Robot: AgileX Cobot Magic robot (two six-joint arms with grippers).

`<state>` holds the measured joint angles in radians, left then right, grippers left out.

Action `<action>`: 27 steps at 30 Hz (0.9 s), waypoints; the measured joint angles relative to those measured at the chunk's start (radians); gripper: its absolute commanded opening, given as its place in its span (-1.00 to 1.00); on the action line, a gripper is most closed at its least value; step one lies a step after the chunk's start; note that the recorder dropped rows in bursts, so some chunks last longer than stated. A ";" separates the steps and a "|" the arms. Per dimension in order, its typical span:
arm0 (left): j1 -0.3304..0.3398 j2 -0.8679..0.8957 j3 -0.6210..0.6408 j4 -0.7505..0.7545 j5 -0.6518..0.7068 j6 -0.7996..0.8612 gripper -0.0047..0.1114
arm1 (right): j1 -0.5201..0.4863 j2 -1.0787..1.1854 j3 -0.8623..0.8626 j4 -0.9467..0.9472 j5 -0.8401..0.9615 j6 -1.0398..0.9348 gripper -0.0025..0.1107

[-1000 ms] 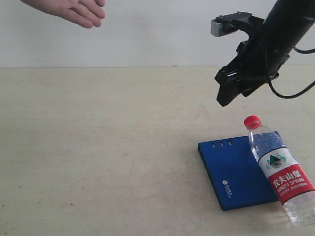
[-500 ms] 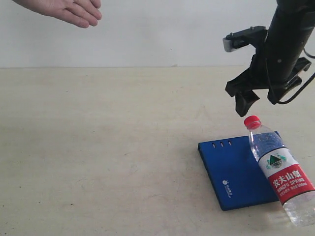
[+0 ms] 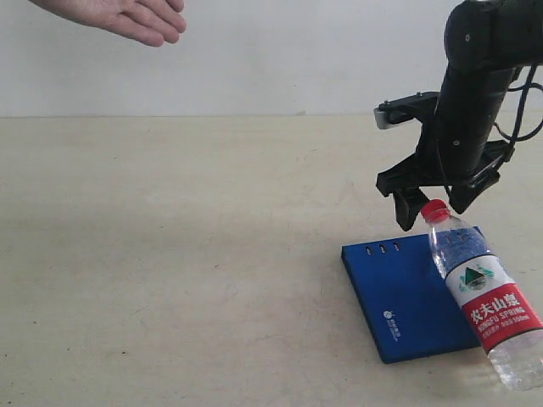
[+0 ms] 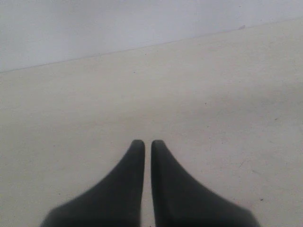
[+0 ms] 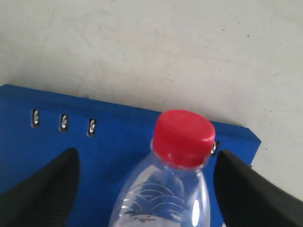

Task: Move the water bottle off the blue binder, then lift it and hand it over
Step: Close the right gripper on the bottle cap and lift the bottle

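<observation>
The water bottle [image 3: 485, 298], clear with a red cap [image 3: 435, 210] and a red-and-white label, lies on its side across the right part of the blue binder [image 3: 400, 297], which lies flat on the table. My right gripper [image 3: 433, 216] is open at cap height, one finger on each side of the cap and neither touching it. In the right wrist view the cap [image 5: 183, 137] and bottle [image 5: 163, 194] sit between the two dark fingers [image 5: 45, 187] of the right gripper [image 5: 147, 158], over the binder [image 5: 71, 146]. My left gripper [image 4: 147, 144] is shut and empty above bare table.
A person's open hand [image 3: 127, 19] hovers at the top left, palm up, far from the bottle. The beige table [image 3: 170, 254] stretches left of the binder. A white wall stands behind it.
My right gripper has come down and a little right, from above the bottle to cap height, with its fingers now either side of the cap. Bottle and binder have not moved.
</observation>
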<state>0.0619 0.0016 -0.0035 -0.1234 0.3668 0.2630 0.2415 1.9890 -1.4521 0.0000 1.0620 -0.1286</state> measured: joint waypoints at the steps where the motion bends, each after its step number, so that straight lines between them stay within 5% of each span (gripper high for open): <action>1: 0.000 0.000 0.000 0.000 0.000 0.000 -0.84 | -0.002 0.006 0.000 0.000 -0.005 0.002 0.24; 8: 0.000 0.000 0.000 0.000 0.000 0.000 -0.84 | -0.015 0.040 0.000 0.000 -0.041 0.010 0.20; 14: 0.000 0.000 0.000 0.000 0.000 0.000 -0.84 | -0.015 0.057 0.000 0.006 -0.069 0.018 -0.44; 18: 0.000 0.000 0.000 0.000 0.000 0.000 -0.84 | -0.015 0.061 0.000 0.006 -0.072 0.035 -0.67; 27: 0.000 0.000 0.000 0.000 0.000 0.000 -0.84 | -0.016 0.017 0.000 -0.012 -0.120 0.049 -0.72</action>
<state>0.0619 0.0016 -0.0035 -0.1234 0.3668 0.2630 0.2251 2.0056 -1.4521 -0.0125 0.9416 -0.0797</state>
